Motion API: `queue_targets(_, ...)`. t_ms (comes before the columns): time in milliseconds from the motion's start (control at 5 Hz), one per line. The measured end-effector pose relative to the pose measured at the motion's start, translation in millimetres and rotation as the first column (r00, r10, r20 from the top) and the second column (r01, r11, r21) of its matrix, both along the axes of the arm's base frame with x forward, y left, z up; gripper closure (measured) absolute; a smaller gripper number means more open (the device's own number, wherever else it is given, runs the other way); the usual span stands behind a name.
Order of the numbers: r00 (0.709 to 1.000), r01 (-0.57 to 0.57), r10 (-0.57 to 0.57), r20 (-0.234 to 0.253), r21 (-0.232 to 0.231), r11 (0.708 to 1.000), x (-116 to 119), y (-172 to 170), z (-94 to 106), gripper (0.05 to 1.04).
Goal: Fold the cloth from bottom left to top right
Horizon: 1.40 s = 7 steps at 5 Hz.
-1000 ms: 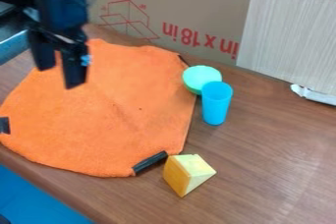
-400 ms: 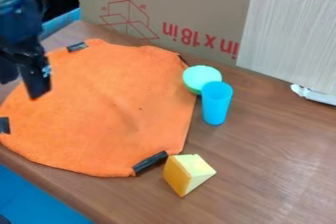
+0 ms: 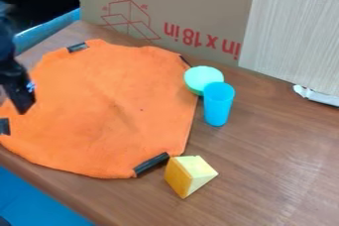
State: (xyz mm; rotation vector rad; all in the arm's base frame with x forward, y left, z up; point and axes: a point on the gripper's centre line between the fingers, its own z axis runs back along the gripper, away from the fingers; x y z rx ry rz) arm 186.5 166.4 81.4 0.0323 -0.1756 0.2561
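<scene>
Your gripper is at the left edge of the view, over the cloth's left side, partly cut off by the frame — you can't tell from here whether it is spread or pressed together. Your orange cloth lies spread out across the left half of the wooden table, with dark strips along its edge. By its upper right edge you have a green bowl, with a blue cup just beside that — and a yellow wedge sits near the cloth's lower right corner
</scene>
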Motion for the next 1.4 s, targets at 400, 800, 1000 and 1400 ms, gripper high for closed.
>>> queue_targets(400,0.986,-0.147,0.152,0.067,-0.077,0.986,-13.6,20.5,-8.8,0.084)
queue_targets(800,0.961,-0.252,0.262,0.091,-0.105,0.962,-18.9,34.0,-24.1,0.084)
queue_targets(1000,0.950,-0.292,0.301,0.085,-0.106,0.951,-18.8,37.6,-33.2,0.084)
queue_targets(1400,0.938,-0.331,0.337,0.079,-0.085,0.940,-17.7,45.5,-52.6,0.084)
